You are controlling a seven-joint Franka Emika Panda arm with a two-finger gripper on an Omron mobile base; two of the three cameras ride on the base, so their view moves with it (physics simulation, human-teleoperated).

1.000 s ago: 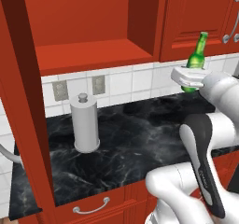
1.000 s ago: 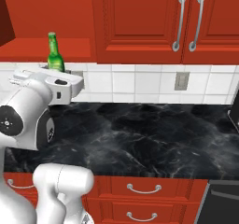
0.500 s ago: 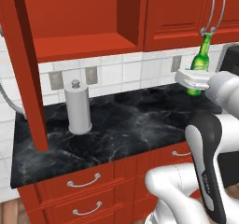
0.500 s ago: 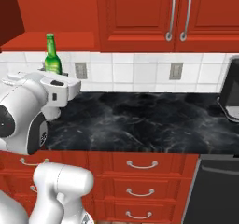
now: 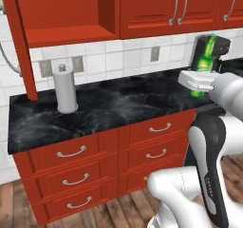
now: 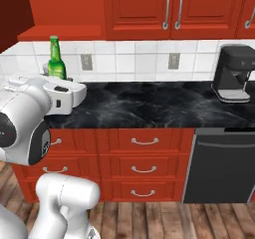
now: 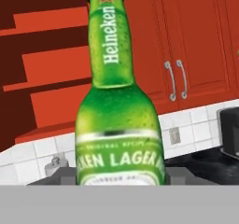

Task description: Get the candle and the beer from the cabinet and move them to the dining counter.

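Observation:
My gripper (image 5: 198,82) is shut on the beer (image 5: 205,61), a green glass bottle held upright in front of the narrow black counter. The right base view shows the beer (image 6: 56,58) rising out of the white hand at the left, its lower part hidden behind the hand. Close up in the hand view, the beer (image 7: 116,125) shows its green-and-white label. The cabinet (image 5: 66,13) stands open at the upper left, its door (image 5: 19,42) swung out. The candle and the dining counter are out of view.
A paper towel holder (image 5: 65,89) stands on the narrow black counter (image 5: 118,103) against white tiles. A black coffee machine (image 6: 231,73) sits at the counter's right end, above a dark dishwasher front (image 6: 221,166). Red drawers run below, and closed wall cabinet doors (image 6: 172,9) hang above.
The kitchen looks smaller, so the base has backed away from the counter. The coffee machine has come into view. The beer stays in the gripper.

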